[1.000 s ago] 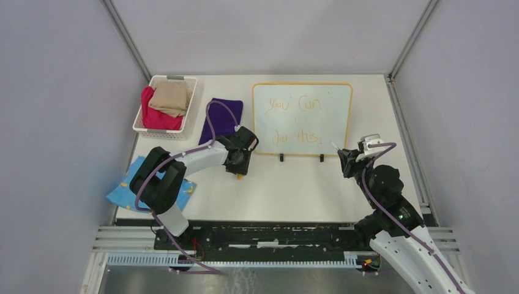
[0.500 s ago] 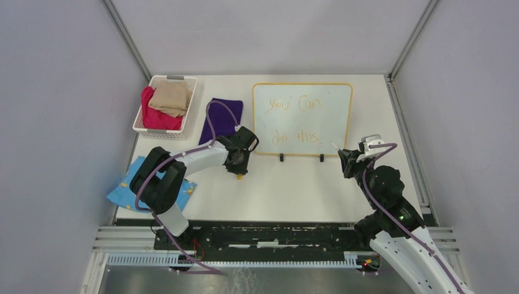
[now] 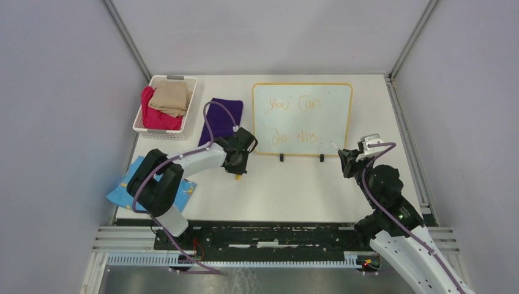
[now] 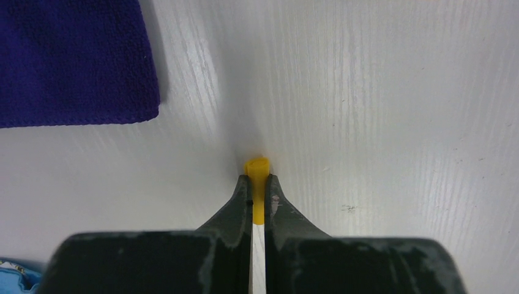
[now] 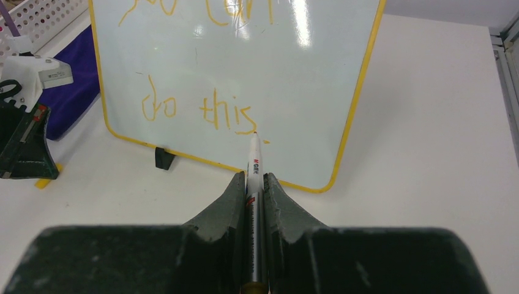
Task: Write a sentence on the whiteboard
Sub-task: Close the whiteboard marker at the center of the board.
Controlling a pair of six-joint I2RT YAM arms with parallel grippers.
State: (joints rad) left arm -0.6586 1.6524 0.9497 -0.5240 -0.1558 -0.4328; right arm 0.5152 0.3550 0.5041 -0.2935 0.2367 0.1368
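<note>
Clamping a white marker (image 5: 253,160) between its fingers, my right gripper (image 5: 254,179) aimed the tip at the whiteboard (image 5: 306,79), just under the last letter of the sentence (image 5: 202,109); whether it touched, I could not tell. The orange words "you Can do this" ran in two lines across the board, which rested on small black feet. Off the board's lower left corner, my left gripper (image 4: 257,182) was pinched tight on a small yellow cap (image 4: 257,166). A purple cloth (image 4: 73,61) lay just left of the whiteboard.
</note>
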